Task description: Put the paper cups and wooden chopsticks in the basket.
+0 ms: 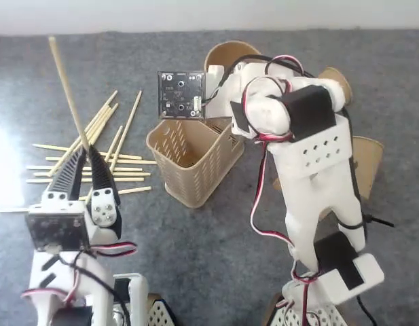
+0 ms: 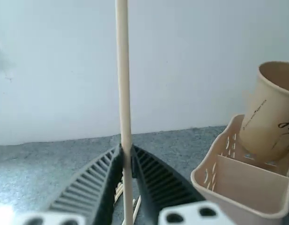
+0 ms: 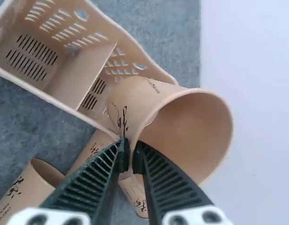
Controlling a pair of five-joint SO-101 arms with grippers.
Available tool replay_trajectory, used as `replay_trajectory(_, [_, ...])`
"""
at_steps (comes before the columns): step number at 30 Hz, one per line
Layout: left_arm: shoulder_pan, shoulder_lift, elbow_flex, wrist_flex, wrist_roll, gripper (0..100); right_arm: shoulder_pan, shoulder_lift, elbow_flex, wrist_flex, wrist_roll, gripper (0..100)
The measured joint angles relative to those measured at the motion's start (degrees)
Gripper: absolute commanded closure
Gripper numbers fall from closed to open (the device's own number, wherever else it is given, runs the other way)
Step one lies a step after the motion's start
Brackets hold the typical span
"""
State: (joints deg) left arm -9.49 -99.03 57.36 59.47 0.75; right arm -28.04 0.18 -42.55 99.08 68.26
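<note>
A chopstick (image 2: 122, 70) stands nearly upright, pinched low down between the left gripper's (image 2: 127, 152) closed jaws. A cup (image 3: 181, 126) (its wall clamped by the right gripper (image 3: 127, 146)) tilts at the basket's (image 3: 64, 61) rim. More chopsticks (image 1: 94, 166) lie scattered beside the basket.

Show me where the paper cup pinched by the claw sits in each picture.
High view: paper cup top middle, just beyond the basket.
Left wrist view: paper cup at the right edge, above the basket's far side.
Right wrist view: paper cup in the middle, wall pinched by the right claw.
Shared landmark: the beige slotted basket.
</note>
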Motion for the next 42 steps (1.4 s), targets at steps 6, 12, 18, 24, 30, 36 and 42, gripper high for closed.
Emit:
replay_trajectory(6, [-0.1, 0.1, 1.7, -3.0, 2.9, 99, 0.0, 2.7, 0.0, 0.6, 0.0, 99.1])
replay_trajectory(12, [-0.1, 0.1, 1.7, -4.2, 3.8, 99, 0.0, 6.3, 0.0, 0.6, -1.2, 94.5])
replay_trajectory(18, [0.0, 0.1, 5.5, -4.4, 4.0, 99, 0.1, 6.6, 0.0, 0.7, -6.2, 68.1])
replay_trajectory(24, [0.3, 0.1, 5.5, -5.3, 4.0, 99, -0.4, 6.6, 0.0, 0.7, -6.6, 69.0])
replay_trajectory(30, [6.8, 0.1, 5.5, -11.7, 4.0, 99, -0.4, 3.2, -3.1, 0.7, -6.9, 77.8])
replay_trajectory(36, [16.1, 0.1, 6.9, -20.2, 4.0, 99, 6.5, -6.5, -4.0, 0.7, -7.1, 81.9])
replay_trajectory(42, [22.1, 0.1, 12.3, -27.7, 4.0, 99, 21.1, -11.8, 2.4, 0.7, -7.3, 81.9])
